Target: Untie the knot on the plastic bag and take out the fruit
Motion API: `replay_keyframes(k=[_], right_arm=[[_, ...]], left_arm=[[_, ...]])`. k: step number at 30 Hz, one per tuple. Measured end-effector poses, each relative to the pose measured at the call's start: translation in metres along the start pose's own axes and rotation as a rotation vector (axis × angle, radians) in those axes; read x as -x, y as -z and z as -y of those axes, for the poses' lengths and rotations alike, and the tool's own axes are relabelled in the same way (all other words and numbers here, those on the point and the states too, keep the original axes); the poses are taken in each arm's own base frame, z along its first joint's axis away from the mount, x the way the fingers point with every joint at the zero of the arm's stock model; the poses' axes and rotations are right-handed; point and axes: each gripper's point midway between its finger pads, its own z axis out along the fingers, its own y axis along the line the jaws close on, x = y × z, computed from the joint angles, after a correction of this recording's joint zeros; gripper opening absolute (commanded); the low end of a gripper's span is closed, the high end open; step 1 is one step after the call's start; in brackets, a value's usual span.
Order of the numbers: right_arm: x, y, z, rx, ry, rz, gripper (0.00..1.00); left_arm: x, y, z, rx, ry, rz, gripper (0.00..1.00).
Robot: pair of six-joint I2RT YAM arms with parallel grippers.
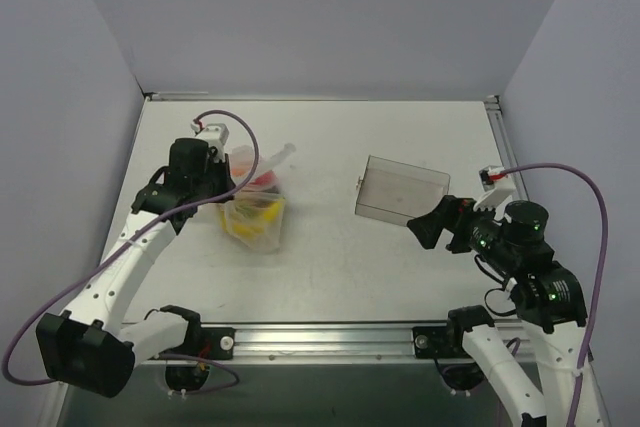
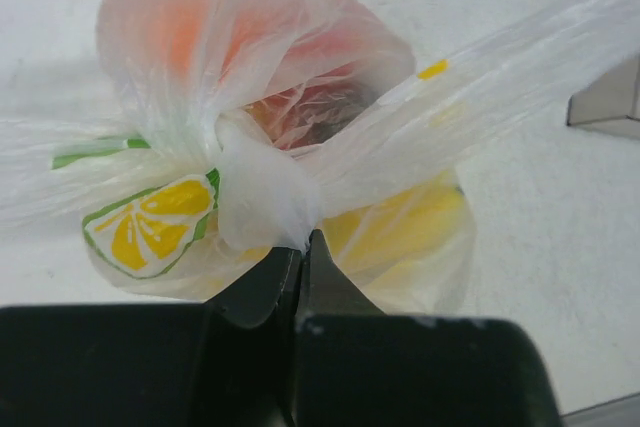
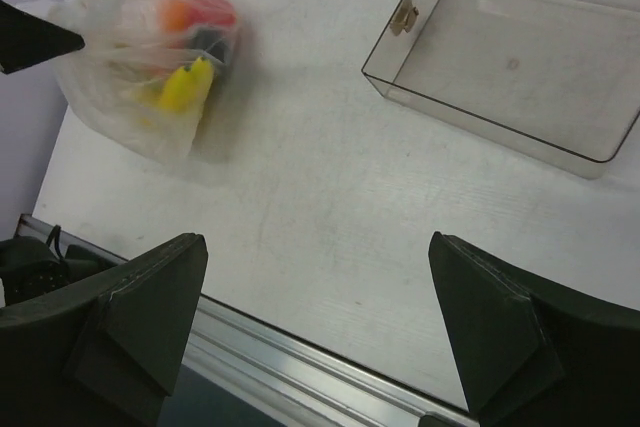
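Tabletop (image 1: 340, 247): knot (image 2: 262, 197) at closed left jaws' tips

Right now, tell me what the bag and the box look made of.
Bag: thin soft plastic film, translucent, slightly glossy; it crinkles, bunches at the knot, and fruit colours show through.
Box: apparently rigid clear plastic, smooth; flat straight walls, table visible through them.
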Motion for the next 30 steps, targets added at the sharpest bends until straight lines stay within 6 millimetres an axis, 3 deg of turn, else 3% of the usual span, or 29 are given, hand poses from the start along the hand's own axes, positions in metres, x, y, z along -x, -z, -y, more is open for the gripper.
replay_keyframes(k=[6,11,14,17,20,24,30], right_arm=[[0.005,-0.034,-0.012,0.051,-0.047,-0.082,1.0],[0.001,-0.063,-0.054,0.111,0.085,-0.18,1.0],[-0.002,-0.087,-0.09,0.138,0.196,-0.229,0.98],[-0.006,-0.126,-0.113,0.129,0.253,-0.268,0.9],[-0.02,-0.167,-0.122,0.11,0.273,-0.307,0.84],[-0.05,-0.205,-0.123,0.105,0.305,-0.373,0.81],[-0.083,-0.228,-0.137,0.191,0.344,-0.436,0.81]], left_arm=[[-0.013,0.012,0.055,-0.239,-0.154,-0.018,0.0],[-0.06,0.034,0.088,-0.428,-0.232,-0.067,0.0],[-0.087,0.037,0.089,-0.467,-0.227,-0.098,0.0],[-0.103,0.035,0.085,-0.469,-0.203,-0.111,0.0],[-0.112,0.034,0.082,-0.466,-0.189,-0.118,0.0],[-0.118,0.03,0.081,-0.468,-0.173,-0.116,0.0],[-0.119,0.03,0.082,-0.473,-0.131,-0.107,0.0]])
